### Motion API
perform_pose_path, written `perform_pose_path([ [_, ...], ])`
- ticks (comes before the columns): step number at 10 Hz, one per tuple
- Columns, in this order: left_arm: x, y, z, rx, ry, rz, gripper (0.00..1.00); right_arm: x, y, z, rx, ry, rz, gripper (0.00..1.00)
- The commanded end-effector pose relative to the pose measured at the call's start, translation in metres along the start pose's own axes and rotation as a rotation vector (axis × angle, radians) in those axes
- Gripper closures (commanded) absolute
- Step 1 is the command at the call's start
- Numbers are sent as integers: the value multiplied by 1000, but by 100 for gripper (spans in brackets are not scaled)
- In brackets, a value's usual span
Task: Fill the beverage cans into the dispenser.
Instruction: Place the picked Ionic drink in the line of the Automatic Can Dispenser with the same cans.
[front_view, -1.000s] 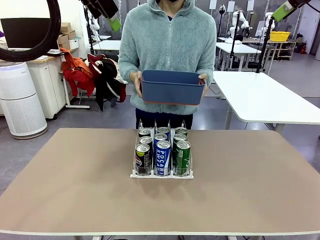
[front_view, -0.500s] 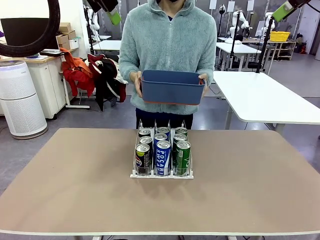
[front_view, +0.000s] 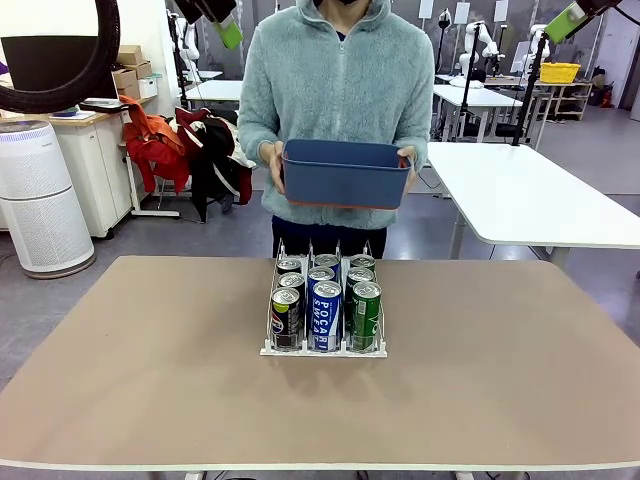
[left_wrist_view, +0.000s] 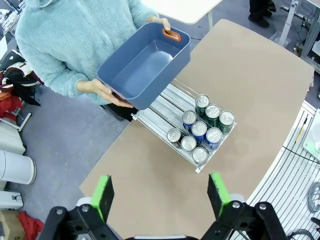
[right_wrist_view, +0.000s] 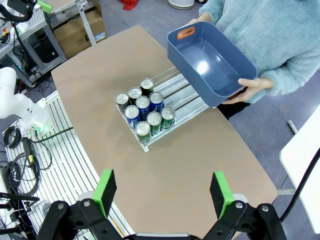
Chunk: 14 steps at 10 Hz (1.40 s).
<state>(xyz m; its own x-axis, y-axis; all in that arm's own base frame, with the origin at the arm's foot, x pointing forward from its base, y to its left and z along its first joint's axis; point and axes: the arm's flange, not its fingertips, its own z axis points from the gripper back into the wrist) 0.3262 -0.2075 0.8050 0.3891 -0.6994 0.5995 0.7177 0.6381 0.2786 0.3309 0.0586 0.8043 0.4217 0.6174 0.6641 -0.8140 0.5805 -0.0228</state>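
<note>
You are looking across a tan desk (front_view: 150, 380) at a person in a pale teal fleece standing at its far side. High at the far left, your left claw (left_wrist_view: 161, 195) hangs well above the desk with its green-padded fingers spread wide and nothing between them. At the middle of the desk, toward the far edge, sits the dispenser (front_view: 322, 350), a clear three-lane rack with a white front lip facing you. The beverage cans (front_view: 325, 305) stand upright inside it, three to a lane: dark cans in the left lane, blue cans with white lettering in the middle, green cans on the right. Just beyond the rack, the person holds a dark-blue bin (front_view: 345, 175) in both hands at waist height; from the wrist views its inside looks bare. High at the far right, your right claw (right_wrist_view: 163, 192) also hangs spread apart and holding nothing.
</note>
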Motion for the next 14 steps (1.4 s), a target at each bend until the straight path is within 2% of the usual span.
perform_pose_path([
  [1,0,0,1,1,-2,0,0,-3,4,-2,-2,2,-7,0],
  [14,0,0,1,1,-2,0,0,-3,4,-2,-2,2,-7,0],
])
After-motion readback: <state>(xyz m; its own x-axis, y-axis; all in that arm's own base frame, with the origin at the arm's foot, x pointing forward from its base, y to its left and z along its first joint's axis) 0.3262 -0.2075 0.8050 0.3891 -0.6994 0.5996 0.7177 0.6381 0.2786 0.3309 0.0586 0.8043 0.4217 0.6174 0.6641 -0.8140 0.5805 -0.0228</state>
